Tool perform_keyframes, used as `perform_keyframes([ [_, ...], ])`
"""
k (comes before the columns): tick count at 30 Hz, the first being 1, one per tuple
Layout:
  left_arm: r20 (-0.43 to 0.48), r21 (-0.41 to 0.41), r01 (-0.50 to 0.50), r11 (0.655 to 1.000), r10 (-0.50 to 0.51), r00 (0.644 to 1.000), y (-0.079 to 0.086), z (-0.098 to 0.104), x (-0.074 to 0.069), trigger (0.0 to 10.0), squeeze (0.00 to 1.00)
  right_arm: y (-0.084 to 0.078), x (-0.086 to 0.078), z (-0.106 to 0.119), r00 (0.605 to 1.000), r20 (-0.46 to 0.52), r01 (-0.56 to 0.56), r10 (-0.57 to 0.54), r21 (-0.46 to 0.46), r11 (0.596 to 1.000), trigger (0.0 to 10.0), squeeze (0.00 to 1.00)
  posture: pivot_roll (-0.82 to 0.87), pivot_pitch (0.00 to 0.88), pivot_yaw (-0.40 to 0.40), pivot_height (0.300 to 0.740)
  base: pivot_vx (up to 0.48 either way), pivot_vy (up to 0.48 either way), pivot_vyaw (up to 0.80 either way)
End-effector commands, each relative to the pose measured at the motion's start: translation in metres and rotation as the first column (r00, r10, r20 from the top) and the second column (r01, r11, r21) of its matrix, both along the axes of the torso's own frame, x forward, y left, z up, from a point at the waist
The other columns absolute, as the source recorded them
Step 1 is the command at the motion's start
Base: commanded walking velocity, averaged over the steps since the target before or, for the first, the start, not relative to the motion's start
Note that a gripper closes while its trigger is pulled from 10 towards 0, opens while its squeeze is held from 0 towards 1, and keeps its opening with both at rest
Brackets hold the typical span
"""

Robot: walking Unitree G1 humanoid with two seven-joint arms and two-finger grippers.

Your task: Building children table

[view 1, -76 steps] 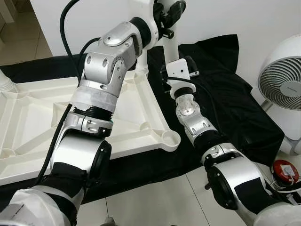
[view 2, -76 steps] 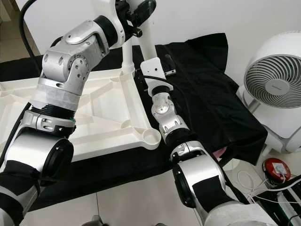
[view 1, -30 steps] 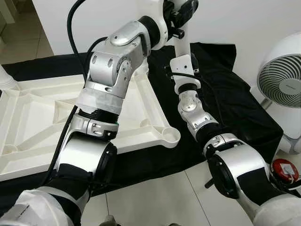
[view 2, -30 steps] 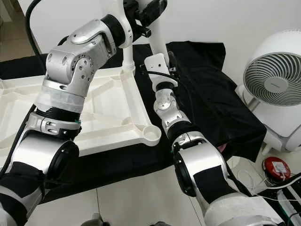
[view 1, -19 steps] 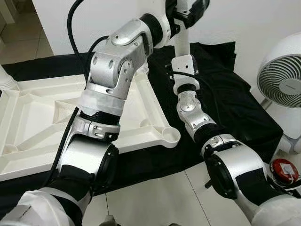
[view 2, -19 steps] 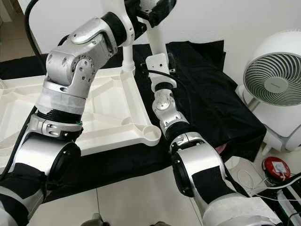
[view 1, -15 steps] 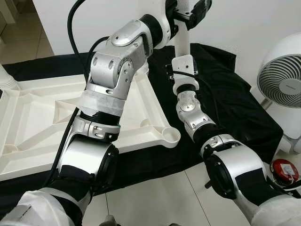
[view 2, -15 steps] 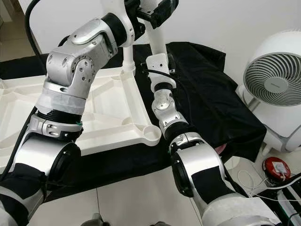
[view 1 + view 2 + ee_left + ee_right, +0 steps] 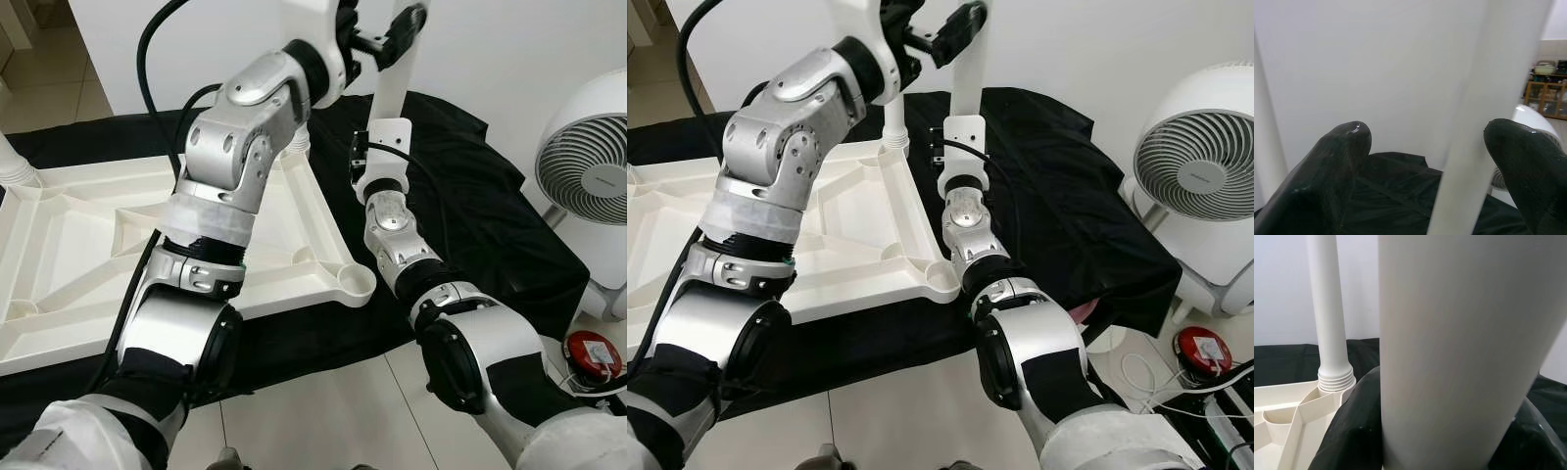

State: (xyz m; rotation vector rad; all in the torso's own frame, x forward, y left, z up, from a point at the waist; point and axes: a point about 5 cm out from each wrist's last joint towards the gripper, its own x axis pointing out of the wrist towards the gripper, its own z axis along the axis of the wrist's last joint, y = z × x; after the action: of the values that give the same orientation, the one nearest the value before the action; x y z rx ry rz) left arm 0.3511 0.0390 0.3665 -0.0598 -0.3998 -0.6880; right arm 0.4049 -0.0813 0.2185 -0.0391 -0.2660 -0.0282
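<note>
While we look down past our two silver arms, a white plastic tabletop (image 9: 88, 245) lies upside down on a black cloth (image 9: 490, 225) spread over a table on pale floor tiles (image 9: 323, 411), its ribbed underside facing up. At its far left edge a fitted leg (image 9: 12, 166) rises from a corner. Its near right corner ends in a round socket (image 9: 353, 285) with nothing in it, and a strip of bare cloth lies between that edge and our right arm. At the far right corner another leg (image 9: 1330, 308) stands screwed into its socket. Just right of it, our left gripper (image 9: 1425, 161) reaches high, fingers set wide either side of a loose white table leg (image 9: 970, 69) held upright above the cloth; we cannot tell whether they press it. Our right gripper (image 9: 1444, 440) clasps the same leg lower down, black fingers (image 9: 1352, 431) wrapped against it. Behind runs a plain white wall (image 9: 509, 49). Farther right, a white fan (image 9: 1200, 176) stands on the floor off the cloth, with a small red object (image 9: 1200, 354) near its base.
</note>
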Motion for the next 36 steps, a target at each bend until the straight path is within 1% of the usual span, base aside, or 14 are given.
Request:
perform_keyframes([
  [1,-0.007,-0.019,-0.065,0.998,0.065,0.998,0.005,-0.001,0.003,10.0,0.0,0.0,0.0,0.0,1.0,-0.007,-0.001,0.001,0.018,1.0,10.0,0.0,0.03,0.0,-0.022,0.74,0.0,0.0,0.0],
  [4,-0.03,0.006,-0.088,0.996,0.088,0.996,0.015,-0.016,0.005,10.0,0.0,-0.005,-0.001,-0.004,1.0,-0.017,0.0,0.001,0.046,0.999,10.0,0.0,0.02,0.0,-0.021,0.74,0.0,0.0,0.0],
  [6,-0.03,0.006,-0.088,0.996,0.088,0.996,0.015,-0.016,0.005,10.0,0.0,-0.005,-0.001,-0.004,1.0,-0.017,0.0,0.001,0.046,0.999,10.0,0.0,0.02,0.0,-0.021,0.74,0.0,0.0,0.0],
  [10,-0.052,0.028,-0.119,0.993,0.12,0.991,0.021,-0.028,0.007,10.0,0.0,-0.009,-0.001,-0.006,1.0,-0.019,0.0,0.001,0.049,0.999,10.0,0.0,0.02,0.0,-0.024,0.74,0.0,0.0,0.0],
  [12,-0.081,0.034,-0.173,0.984,0.175,0.981,0.029,-0.041,0.011,10.0,0.0,-0.014,-0.002,-0.011,0.999,-0.033,-0.009,0.011,0.069,0.998,10.0,0.0,0.02,0.0,-0.027,0.74,0.0,0.0,0.0],
  [16,-0.121,0.027,-0.199,0.98,0.201,0.972,0.035,-0.052,0.013,10.0,0.0,-0.018,-0.002,-0.015,0.998,-0.051,-0.019,0.024,0.088,0.996,10.0,0.0,0.02,0.0,-0.027,0.74,0.0,0.0,0.0],
  [17,-0.152,0.03,-0.206,0.978,0.209,0.966,0.037,-0.06,0.014,10.0,0.0,-0.021,-0.003,-0.016,0.998,-0.05,-0.022,0.026,0.09,0.996,10.0,0.0,0.02,0.0,-0.027,0.74,0.0,0.0,0.0],
  [21,-0.217,0.079,-0.255,0.964,0.266,0.939,0.042,-0.081,0.018,10.0,0.0,-0.025,-0.005,-0.019,0.998,-0.046,-0.04,0.045,0.103,0.994,10.0,0.0,0.0,0.0,-0.022,0.74,0.0,0.0,0.0],
  [24,-0.22,0.089,-0.267,0.96,0.28,0.934,0.043,-0.086,0.018,10.0,0.0,-0.026,-0.006,-0.02,0.998,-0.044,-0.048,0.053,0.103,0.994,10.0,0.0,0.0,0.0,-0.021,0.74,0.0,0.0,0.0],
  [27,-0.219,0.095,-0.274,0.957,0.288,0.932,0.046,-0.093,0.016,10.0,0.0,-0.028,-0.008,-0.022,0.997,-0.041,-0.054,0.058,0.088,0.995,10.0,0.0,0.0,0.0,-0.022,0.74,0.0,0.0,0.0],
  [29,-0.192,0.129,-0.268,0.955,0.29,0.938,0.045,-0.102,0.01,10.0,0.0,-0.027,-0.012,-0.024,0.996,-0.028,-0.087,0.089,0.069,0.994,10.0,0.0,0.0,0.0,-0.032,0.74,0.0,0.0,0.0],
  [30,-0.192,0.129,-0.268,0.955,0.29,0.938,0.045,-0.102,0.01,10.0,0.0,-0.027,-0.012,-0.024,0.996,-0.028,-0.087,0.089,0.069,0.994,10.0,0.0,0.0,0.0,-0.032,0.74,0.0,0.0,0.0],
  [32,-0.188,0.147,-0.258,0.955,0.283,0.94,0.045,-0.111,0.005,10.0,0.0,-0.024,-0.016,-0.026,0.991,-0.015,-0.128,0.129,0.056,0.99,10.0,0.0,0.0,0.0,-0.037,0.74,0.0,0.0,0.0],
  [36,-0.197,0.126,-0.238,0.963,0.26,0.945,0.046,-0.122,0.0,10.0,0.0,-0.021,-0.021,-0.029,0.985,-0.008,-0.171,0.172,0.058,0.984,10.0,0.0,0.0,0.0,-0.045,0.74,0.0,0.0,0.0],
])
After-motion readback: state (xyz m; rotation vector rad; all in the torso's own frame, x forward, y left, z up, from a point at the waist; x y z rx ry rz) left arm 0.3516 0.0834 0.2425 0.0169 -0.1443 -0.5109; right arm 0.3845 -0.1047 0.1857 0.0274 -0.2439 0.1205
